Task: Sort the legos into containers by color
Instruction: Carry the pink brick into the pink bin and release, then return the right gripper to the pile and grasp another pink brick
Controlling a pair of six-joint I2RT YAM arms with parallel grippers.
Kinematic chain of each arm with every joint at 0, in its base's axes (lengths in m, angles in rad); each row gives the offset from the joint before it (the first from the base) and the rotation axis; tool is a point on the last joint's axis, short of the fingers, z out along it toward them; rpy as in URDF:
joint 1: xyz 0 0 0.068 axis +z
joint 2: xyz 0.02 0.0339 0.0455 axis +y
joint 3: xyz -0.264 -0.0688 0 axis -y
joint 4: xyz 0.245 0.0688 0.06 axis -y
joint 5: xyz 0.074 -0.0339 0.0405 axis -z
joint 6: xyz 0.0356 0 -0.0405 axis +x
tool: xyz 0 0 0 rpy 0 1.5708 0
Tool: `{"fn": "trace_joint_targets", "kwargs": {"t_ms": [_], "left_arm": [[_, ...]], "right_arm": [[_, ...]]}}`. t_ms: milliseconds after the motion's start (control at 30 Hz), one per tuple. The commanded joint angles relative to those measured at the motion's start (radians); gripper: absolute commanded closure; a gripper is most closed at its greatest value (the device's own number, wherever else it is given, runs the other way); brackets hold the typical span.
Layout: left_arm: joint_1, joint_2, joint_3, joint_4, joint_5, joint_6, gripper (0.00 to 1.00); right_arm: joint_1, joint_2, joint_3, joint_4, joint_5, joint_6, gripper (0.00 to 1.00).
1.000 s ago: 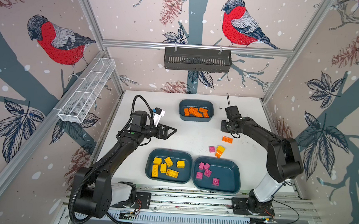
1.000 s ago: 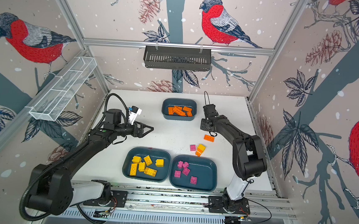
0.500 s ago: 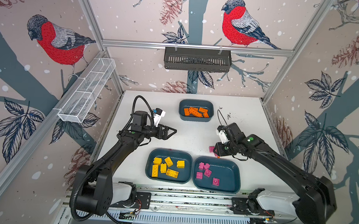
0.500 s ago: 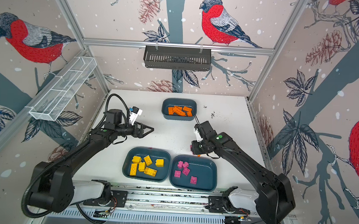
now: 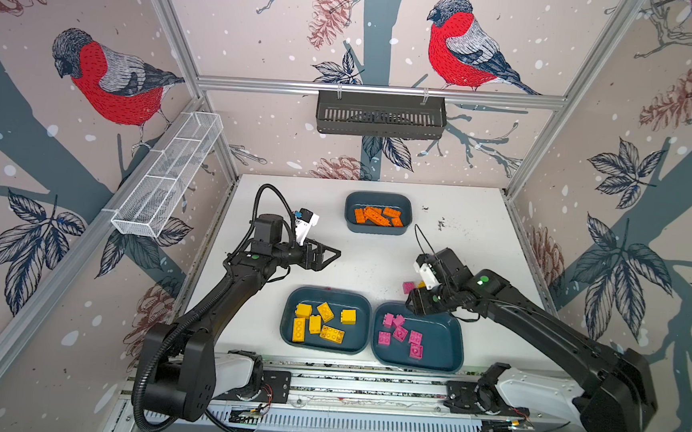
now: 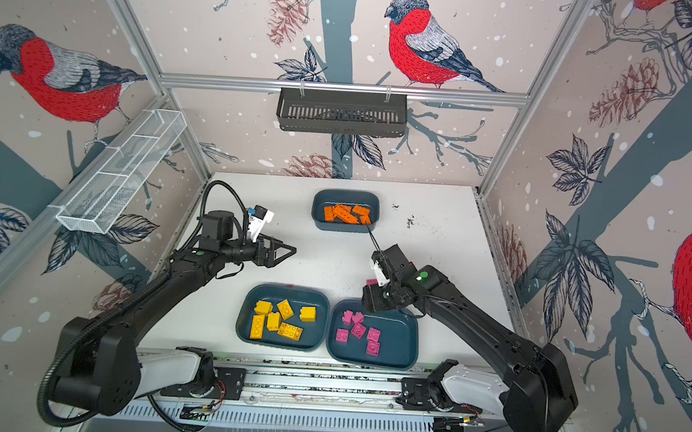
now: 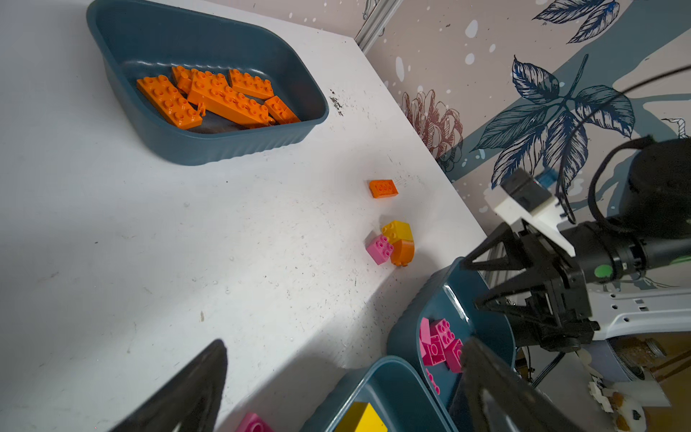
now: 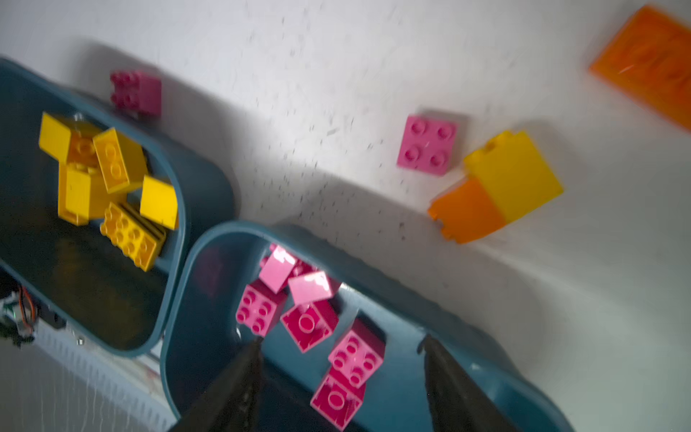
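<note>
The scuffed white table (image 5: pixel 374 260) bears the wide, shallow yellow tub (image 5: pixel 326 291) and pink tub (image 5: pixel 440 340) nearest and the smaller, deeper orange tub (image 5: pixel 376 229) farther back. All are smooth teal plastic with rounded corners and hold glossy studded legos (image 5: pixel 325 311) of their colour, while a yellow-on-orange stack (image 7: pixel 400 243), a flat orange brick (image 7: pixel 383 188) and a pink square (image 7: pixel 379 248) lie loose beyond the pink tub. The right gripper (image 7: pixel 469 283) tilts down over the pink tub, jaws parted and empty; the left gripper (image 7: pixel 344 348) hovers level over bare table, spread wide, holding nothing.
</note>
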Motion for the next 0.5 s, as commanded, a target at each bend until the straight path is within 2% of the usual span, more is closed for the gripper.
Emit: {"fn": "trace_joint_targets", "kwargs": {"t_ms": [0, 133, 333, 467], "left_arm": [[0.003, -0.024, -0.012, 0.022, 0.011, 0.000, 0.04], [0.003, -0.049, -0.029, 0.033, 0.005, -0.016, 0.04], [0.004, -0.083, -0.034, 0.028, -0.011, -0.018, 0.04], [0.005, -0.094, -0.043, 0.026, -0.017, -0.018, 0.04]], "right_arm": [[-0.022, 0.060, 0.037, 0.089, 0.053, 0.028, 0.32], [-0.020, 0.244, 0.130, 0.090, 0.140, 0.042, 0.36], [-0.015, 0.401, 0.168, 0.121, 0.259, 0.044, 0.39], [-0.015, 0.449, 0.161, 0.167, 0.241, 0.036, 0.41]]}}
